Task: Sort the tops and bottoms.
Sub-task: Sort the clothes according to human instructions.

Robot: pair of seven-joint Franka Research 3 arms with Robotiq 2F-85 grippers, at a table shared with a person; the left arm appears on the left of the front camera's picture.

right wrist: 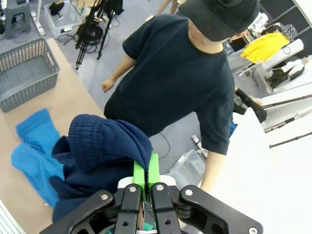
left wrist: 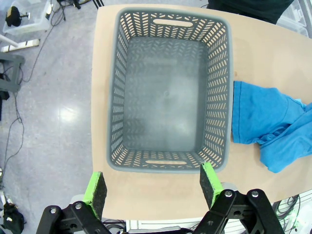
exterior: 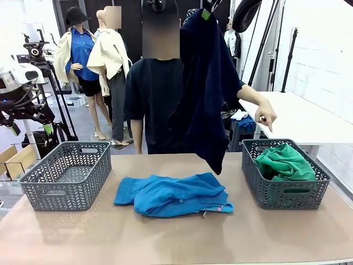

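Navy bottoms (exterior: 205, 88): in the air over the desk's (exterior: 165, 237) far edge, between the two baskets and in front of the person (exterior: 154, 99). They hang long and limp. Whether the lower tip touches the desk, cannot tell.

Right gripper (exterior: 206, 14): pads pressed together on a small bunched fold at the top of the navy garment. The rest of the cloth drapes below it.

Left gripper (left wrist: 152, 187): spread wide, holding nothing, above one short end of the empty left basket (left wrist: 168, 162) at the desk's left end.

Green top (exterior: 284, 161): crumpled in the right basket (exterior: 287, 193) at the desk's right end. The person's hand (exterior: 266, 117) points down toward that basket.

Blue bottoms (exterior: 174, 194): one crumpled, folded garment at mid-desk, pink tag (exterior: 223, 208) at the garment's right corner.

Handling, as judged:
- All the cloth is soft and light, with no stiffness.
- The navy garment is large, so a one-fold pinch could slip.
- Its trailing hem may drag on a basket wall unless carried high.
- On release it should slump into a heap.
- The blue bottoms are one piece, so there is no second one to lift.
- Better to pinch a raised fold or an outer edge.
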